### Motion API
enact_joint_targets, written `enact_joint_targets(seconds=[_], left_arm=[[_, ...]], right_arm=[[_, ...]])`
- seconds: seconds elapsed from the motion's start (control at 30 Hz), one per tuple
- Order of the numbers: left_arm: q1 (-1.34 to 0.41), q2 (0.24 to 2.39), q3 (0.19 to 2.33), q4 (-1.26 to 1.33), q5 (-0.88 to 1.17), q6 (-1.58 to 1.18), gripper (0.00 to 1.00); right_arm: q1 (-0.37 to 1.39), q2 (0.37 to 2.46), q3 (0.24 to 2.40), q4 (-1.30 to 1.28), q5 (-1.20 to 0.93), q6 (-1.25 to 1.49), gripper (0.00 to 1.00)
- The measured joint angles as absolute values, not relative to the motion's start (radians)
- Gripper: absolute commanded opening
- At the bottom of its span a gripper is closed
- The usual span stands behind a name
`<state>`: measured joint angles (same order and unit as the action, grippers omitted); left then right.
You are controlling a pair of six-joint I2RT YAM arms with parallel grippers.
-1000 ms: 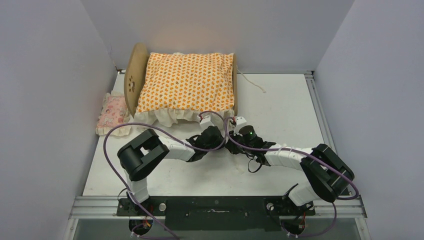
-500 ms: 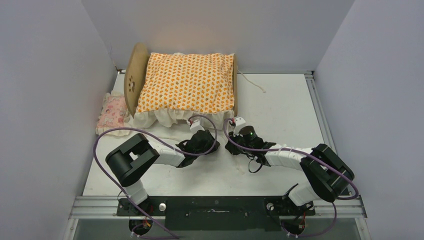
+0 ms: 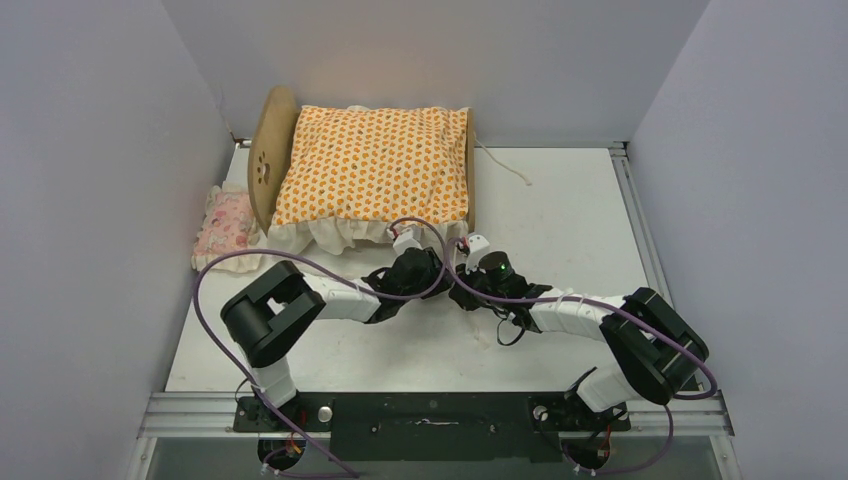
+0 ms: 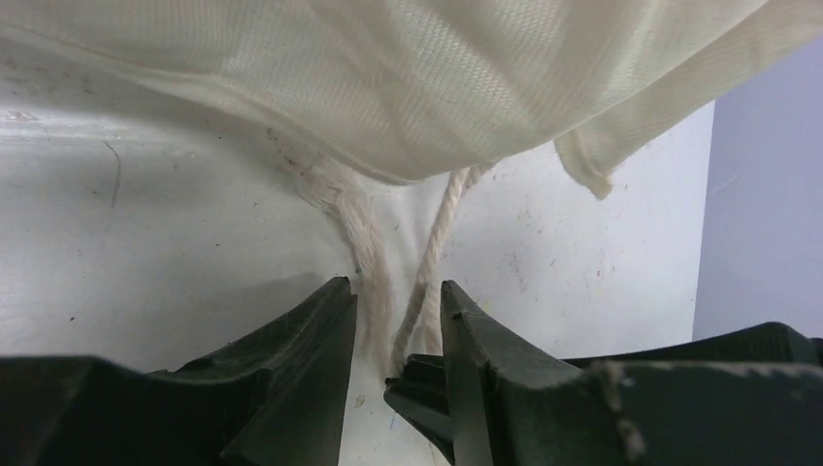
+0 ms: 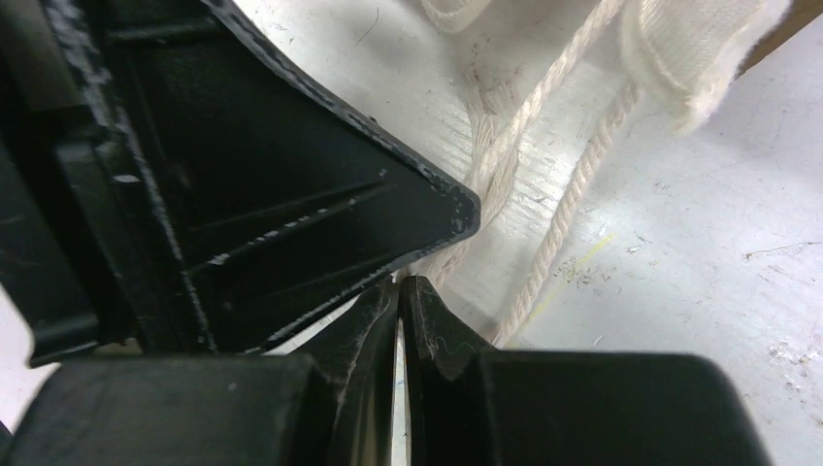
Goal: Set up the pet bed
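Leaving the pink pillow (image 3: 226, 225) lying left of the pet bed (image 3: 264, 150), itself standing far-left on the table (image 3: 560, 200) under the orange cushion (image 3: 375, 165). Easing the left gripper (image 4: 396, 301) narrowly apart around two cord strands (image 4: 364, 248), apparently releasing them, after sliding back toward the ruffle (image 3: 340, 235). Keeping the right gripper (image 5: 400, 291) pinched shut, unmoved; probably finishing the tying.

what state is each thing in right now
pet bed, standing upright
cushion, lying on the bed, frill hanging over the near side
pink pillow, off the bed, beside the headboard
cords, trailing loose from under the frill
left hand, open around the cords
right hand, shut
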<state>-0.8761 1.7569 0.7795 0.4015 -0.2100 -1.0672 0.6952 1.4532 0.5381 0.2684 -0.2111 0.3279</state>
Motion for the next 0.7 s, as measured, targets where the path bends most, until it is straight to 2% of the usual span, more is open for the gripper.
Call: enact_joint_targets(seconds=[0.2,0.33,0.47,0.6,0.7], left_arm=[[-0.874,1.816,0.815,0.395,-0.188,-1.065,0.33],[-0.869,1.846,0.847,0.378,-0.176,-1.063,0.20],[-0.869,1.850,0.859,0.377,-0.157,-1.060,0.00],[-0.868,1.850,0.865,0.379,-0.144,-1.047,0.00],[-0.866,1.850,0.865,0.379,-0.143,-1.039,0.00]], right_arm=[[0.695,1.454,0.538,0.267,-0.209,0.324,0.05],[0.694,1.454,0.538,0.268,-0.204,0.325,0.05],[0.694,1.454,0.538,0.269,-0.204,0.325,0.06],[0.694,1.453,0.538,0.268,-0.206,0.326,0.15],[0.693,1.448,0.538,0.253,-0.215,0.342,0.35]])
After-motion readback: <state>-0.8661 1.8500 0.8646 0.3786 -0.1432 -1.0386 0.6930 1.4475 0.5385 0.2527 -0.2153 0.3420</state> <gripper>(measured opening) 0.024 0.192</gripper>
